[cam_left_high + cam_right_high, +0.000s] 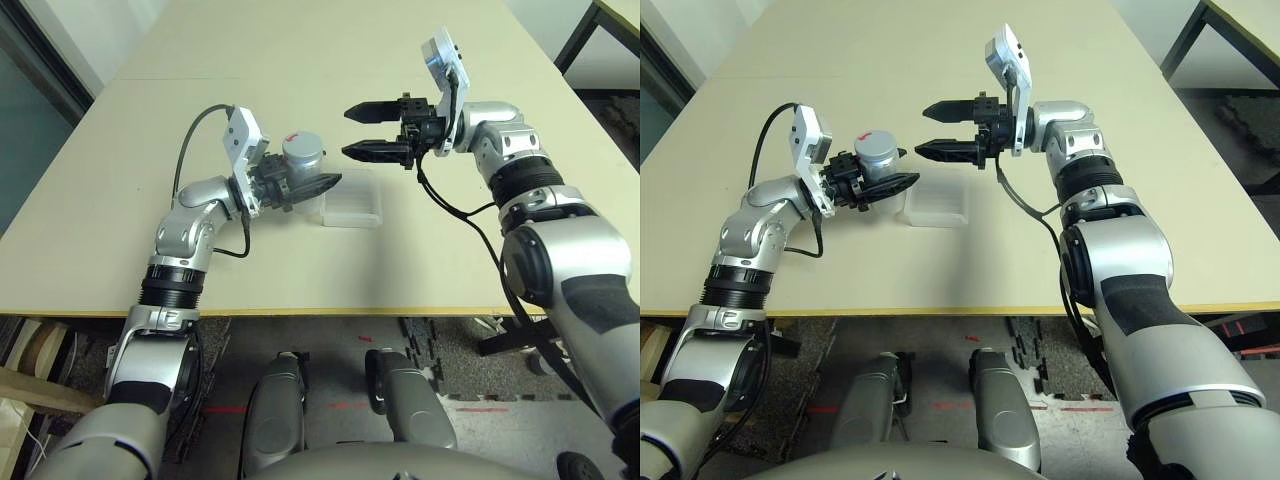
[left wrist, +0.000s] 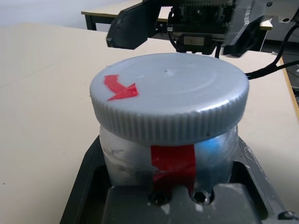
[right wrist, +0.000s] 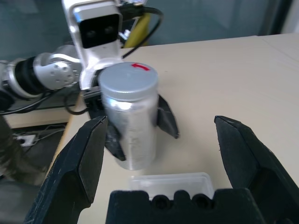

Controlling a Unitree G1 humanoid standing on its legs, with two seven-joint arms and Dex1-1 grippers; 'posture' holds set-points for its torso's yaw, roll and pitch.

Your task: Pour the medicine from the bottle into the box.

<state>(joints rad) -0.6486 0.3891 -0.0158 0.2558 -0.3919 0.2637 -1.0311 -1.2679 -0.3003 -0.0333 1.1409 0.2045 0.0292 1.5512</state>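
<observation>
The left pincer (image 1: 300, 187) grips the capped bottle (image 1: 300, 158) upright, at nine o'clock of the box (image 1: 352, 201) on the worktop (image 1: 330, 60). The right pincer (image 1: 372, 130) hovers wide at twelve o'clock. Uncapping appears to be in hand; next, it likely must close on the cap (image 2: 169, 100).

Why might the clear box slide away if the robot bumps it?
The box looks like thin, clear plastic, so it is probably very light and would likely skid on the smooth table. It sits flat and low, so it should slide rather than tip. Its thin walls may bend a little if squeezed. The left gripper, holding the bottle, is right next to it.
</observation>
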